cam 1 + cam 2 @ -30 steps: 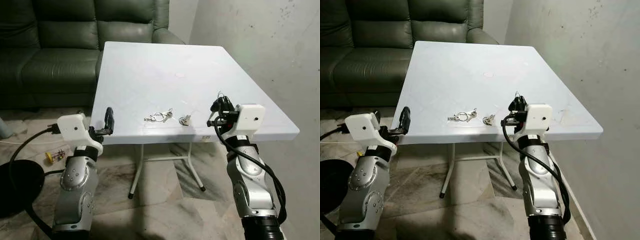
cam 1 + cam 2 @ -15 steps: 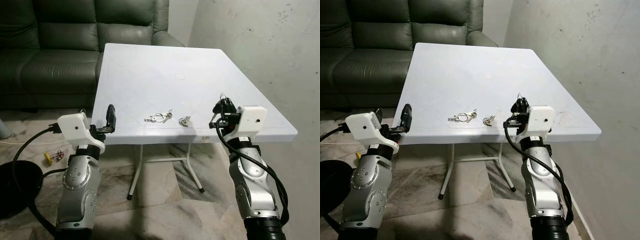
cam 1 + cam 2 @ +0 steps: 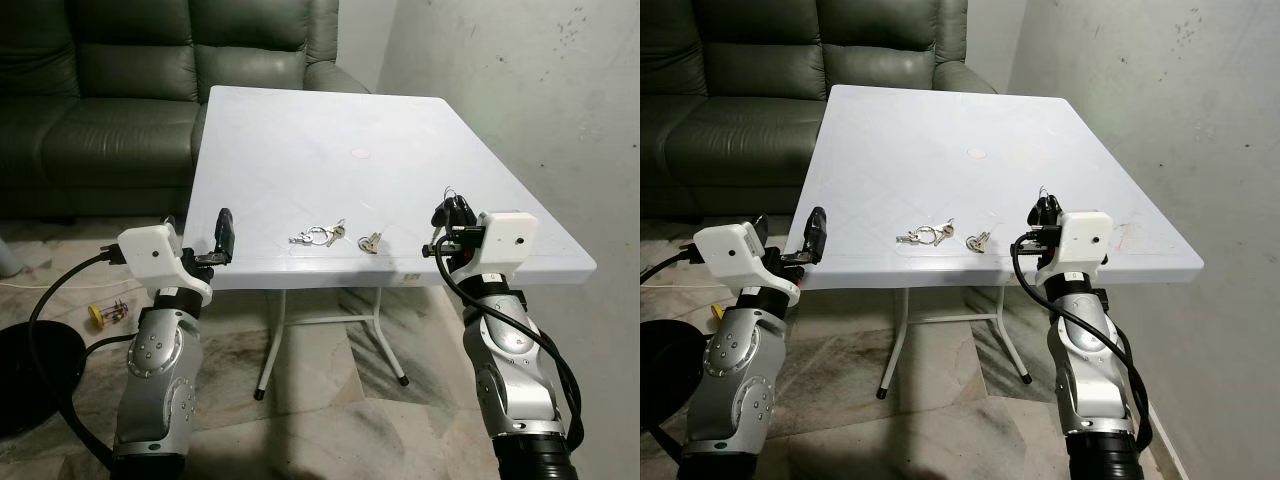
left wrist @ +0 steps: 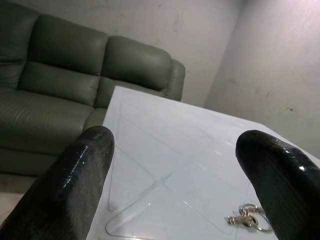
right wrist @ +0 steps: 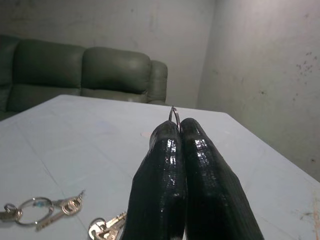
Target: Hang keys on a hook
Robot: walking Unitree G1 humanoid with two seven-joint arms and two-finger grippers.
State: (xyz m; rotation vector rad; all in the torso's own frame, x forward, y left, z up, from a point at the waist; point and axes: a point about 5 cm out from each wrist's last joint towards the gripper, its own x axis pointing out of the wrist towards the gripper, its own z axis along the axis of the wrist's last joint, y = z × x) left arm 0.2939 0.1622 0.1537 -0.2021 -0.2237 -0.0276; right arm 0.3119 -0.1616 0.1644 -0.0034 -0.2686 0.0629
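Note:
My right gripper hovers over the white table near its front right edge. It is shut on a thin metal key ring, whose loop pokes out above the fingertips. Two more sets of keys lie on the table near the front edge: a bunch on a ring and a smaller set, to the left of the right gripper. My left gripper is open and empty at the table's front left corner, with its fingers wide apart.
A dark green leather sofa stands behind and to the left of the table. A bare grey wall runs along the right. A black cable and a dark round object lie on the tiled floor at the left.
My right gripper has drifted slightly to the right over the table, still holding the ring. The left gripper has edged up a little. The keys on the table have not moved.

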